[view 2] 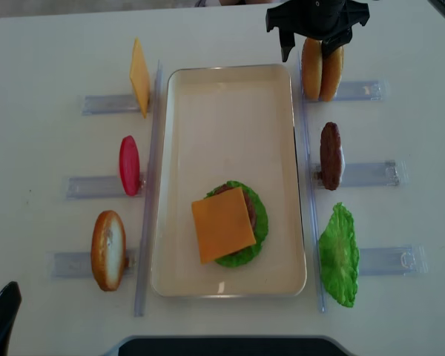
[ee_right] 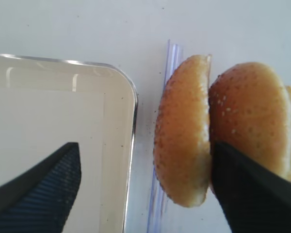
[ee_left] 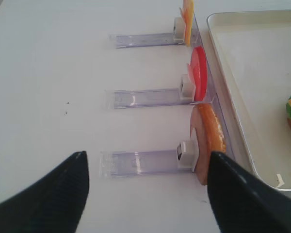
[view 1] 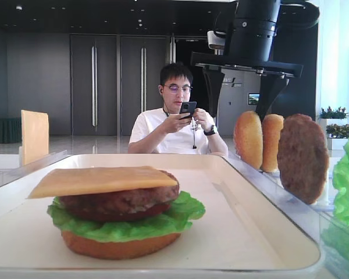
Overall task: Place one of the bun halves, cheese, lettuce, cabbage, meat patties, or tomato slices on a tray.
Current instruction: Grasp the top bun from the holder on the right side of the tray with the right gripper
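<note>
The right gripper [view 2: 305, 46] hangs with its jaws spread wide, grasping nothing. 1 fingertip [ee_right: 252, 189] sits wedged between the 2 seeded bun halves [ee_right: 184, 131] standing on edge; the other fingertip [ee_right: 43, 194] is over the tray [ee_right: 127, 145] corner, so the nearer bun lies between the jaws. On the tray sits a stack: cheese [view 2: 222, 224], patty, lettuce [view 2: 258, 222]. The left gripper [ee_left: 145, 189] is released, over bare table beside a smooth bun [ee_left: 208, 141].
</note>
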You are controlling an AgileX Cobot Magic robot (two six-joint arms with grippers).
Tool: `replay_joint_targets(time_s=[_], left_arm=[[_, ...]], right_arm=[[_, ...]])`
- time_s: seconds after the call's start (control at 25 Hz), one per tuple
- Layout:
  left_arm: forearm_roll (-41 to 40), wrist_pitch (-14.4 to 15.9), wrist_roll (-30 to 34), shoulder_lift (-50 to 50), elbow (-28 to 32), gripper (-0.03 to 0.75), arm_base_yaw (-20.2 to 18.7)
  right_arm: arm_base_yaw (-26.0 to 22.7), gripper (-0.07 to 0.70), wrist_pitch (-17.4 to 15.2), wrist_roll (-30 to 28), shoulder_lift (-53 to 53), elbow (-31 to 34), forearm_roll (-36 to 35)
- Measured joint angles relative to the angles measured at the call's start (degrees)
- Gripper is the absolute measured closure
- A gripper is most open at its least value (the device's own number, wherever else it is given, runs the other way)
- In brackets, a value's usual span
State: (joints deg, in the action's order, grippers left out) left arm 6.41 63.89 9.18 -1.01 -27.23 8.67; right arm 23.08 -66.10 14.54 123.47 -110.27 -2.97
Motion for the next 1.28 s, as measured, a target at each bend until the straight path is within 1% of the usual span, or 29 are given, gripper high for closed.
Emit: replay_joint_targets(time_s=[0.24, 0.36, 0.48, 0.68, 0.84, 0.88, 1.0, 1.28], left_arm=[[0.0, 0.0, 0.0, 0.0, 0.0, 0.136, 0.0], [0.0, 0.0, 0.0, 0.0, 0.0, 0.136, 0.0], [0.0, 0.0, 0.0, 0.0, 0.0, 0.136, 0.0], [0.0, 0.0, 0.0, 0.0, 0.0, 0.136, 0.0], [0.0, 0.0, 0.0, 0.0, 0.0, 0.136, 0.0], [0.0, 0.0, 0.0, 0.0, 0.0, 0.136, 0.0], [0.0, 0.0, 0.0, 0.0, 0.0, 0.136, 0.0], [0.0, 0.0, 0.0, 0.0, 0.0, 0.136, 0.0]], right_arm=[[0.0, 0.076, -0.66, -0.26, 1.02, 0.0, 0.0], [0.0, 0.097, -0.66, -0.38, 1.07, 0.0, 0.33], [0.0, 0.148, -0.7, -0.38, 1.07, 0.0, 1.13], [-0.05, 0.274, -0.57, -0.38, 1.07, 0.0, 2.57], [-0.16, 0.379, 0.15, -0.38, 1.07, 0.0, 2.97], [-0.16, 0.392, 0.43, -0.38, 1.07, 0.0, 2.97], [-0.16, 0.417, 0.7, -0.38, 1.07, 0.0, 2.97], [-0.16, 0.42, 0.69, -0.38, 1.07, 0.0, 2.97]])
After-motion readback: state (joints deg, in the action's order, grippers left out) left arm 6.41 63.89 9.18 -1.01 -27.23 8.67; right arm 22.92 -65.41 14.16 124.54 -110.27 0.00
